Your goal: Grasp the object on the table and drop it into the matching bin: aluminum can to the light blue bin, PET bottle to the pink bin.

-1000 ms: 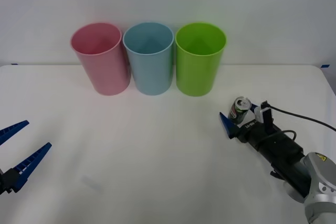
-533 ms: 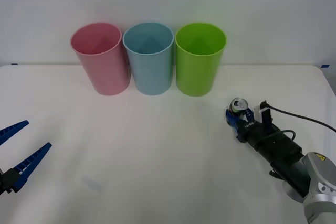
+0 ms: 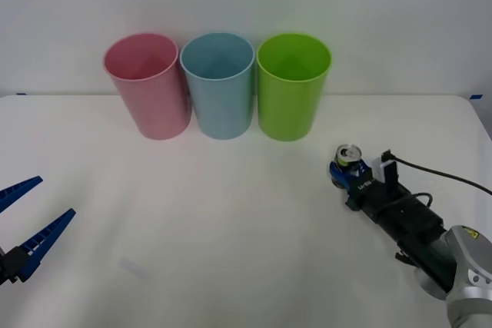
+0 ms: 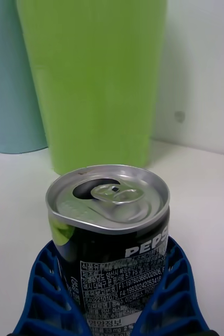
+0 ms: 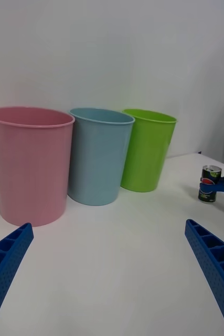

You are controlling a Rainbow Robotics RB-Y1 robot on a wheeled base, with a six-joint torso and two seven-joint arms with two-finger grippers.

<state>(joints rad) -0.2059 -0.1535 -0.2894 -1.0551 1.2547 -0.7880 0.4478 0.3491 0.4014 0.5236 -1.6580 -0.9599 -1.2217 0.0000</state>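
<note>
- The right gripper [image 3: 346, 172] is sitting at the right of the front view, its blue ribbed fingers [image 4: 46, 294] pressing in on both sides of the Pepsi can [image 3: 348, 160].
- The can is standing upright on the white table [image 3: 231, 228], right of centre in that view and below the bright green bin [image 3: 293, 86]; I judge it is not lifted yet.
- The light blue bin [image 3: 221, 86] is waiting in the middle of the row at the upper centre, between the pink bin [image 3: 147, 86] and the green one.
- The left gripper [image 3: 23, 224] is idling at the lower left edge, jaws spread wide and holding nothing.
- The grip is sitting around the middle of the can's body, but the can may be tipping or slipping during the lift if the squeeze is weak.
- The green bin is standing between the can and the light blue one, so a low carry is risking a knock against its wall.
- The rims are sitting close together; releasing early could be sending the can into the green bin.
</note>
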